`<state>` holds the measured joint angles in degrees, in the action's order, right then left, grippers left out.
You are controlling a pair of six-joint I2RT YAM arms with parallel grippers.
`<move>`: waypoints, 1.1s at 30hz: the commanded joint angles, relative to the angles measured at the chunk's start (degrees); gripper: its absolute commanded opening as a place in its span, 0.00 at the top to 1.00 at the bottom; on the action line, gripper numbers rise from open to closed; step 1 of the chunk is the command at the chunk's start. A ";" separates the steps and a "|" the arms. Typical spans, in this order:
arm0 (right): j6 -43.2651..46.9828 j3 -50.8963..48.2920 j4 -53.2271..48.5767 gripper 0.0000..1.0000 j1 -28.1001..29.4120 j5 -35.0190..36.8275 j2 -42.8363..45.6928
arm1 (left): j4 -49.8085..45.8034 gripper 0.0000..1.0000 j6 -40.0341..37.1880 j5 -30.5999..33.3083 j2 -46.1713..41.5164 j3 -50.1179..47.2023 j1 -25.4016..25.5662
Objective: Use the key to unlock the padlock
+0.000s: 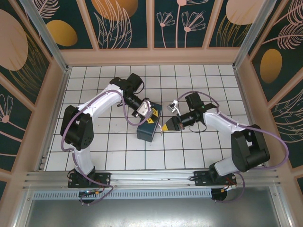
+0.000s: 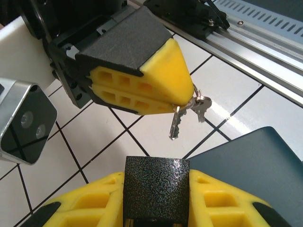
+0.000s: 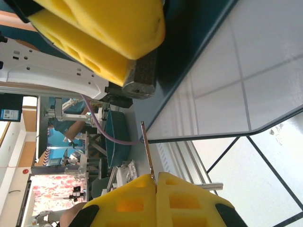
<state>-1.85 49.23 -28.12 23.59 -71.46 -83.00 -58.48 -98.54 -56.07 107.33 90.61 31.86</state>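
My left end effector [image 1: 151, 116], partly closed, clamps the padlock [image 2: 156, 187]; my right end effector [image 2: 181, 97], fully closed, pinches the key [image 2: 175, 124]. I should square its hanging blade to the padlock before inserting.

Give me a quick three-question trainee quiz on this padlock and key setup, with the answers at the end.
1. True or false: the key is already inside the padlock.
2. Fill in: the left gripper is shut on the ____.
3. Which one pinches the key by its ring end? A: left gripper. B: right gripper.
Key: 1 false, the key hangs clear of the padlock; 2 padlock; 3 B.
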 commanded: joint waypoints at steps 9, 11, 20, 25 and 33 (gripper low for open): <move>3.33 4.21 -3.27 1.00 -0.52 -0.43 -2.67 | 1.02 0.76 -0.60 -1.60 -1.02 -1.04 0.65; 3.28 4.50 -3.06 1.00 -0.48 -0.39 -3.03 | 1.08 0.76 -0.60 -1.75 -1.07 -1.05 0.65; 3.03 4.17 -2.76 1.00 -0.66 -0.33 -3.58 | 1.26 0.76 -0.60 -2.03 -1.33 -1.22 0.66; 2.99 4.67 -2.64 1.00 -0.74 -0.43 -4.70 | 1.15 0.76 -0.69 -2.24 -1.54 -1.39 0.66; 2.88 5.44 -2.27 1.00 -0.83 -0.91 -5.36 | 1.17 0.76 -0.69 -2.24 -1.68 -1.49 0.66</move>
<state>-0.08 52.56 -30.04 23.22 -71.61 -87.99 -57.14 -98.54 -55.05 107.33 89.17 32.25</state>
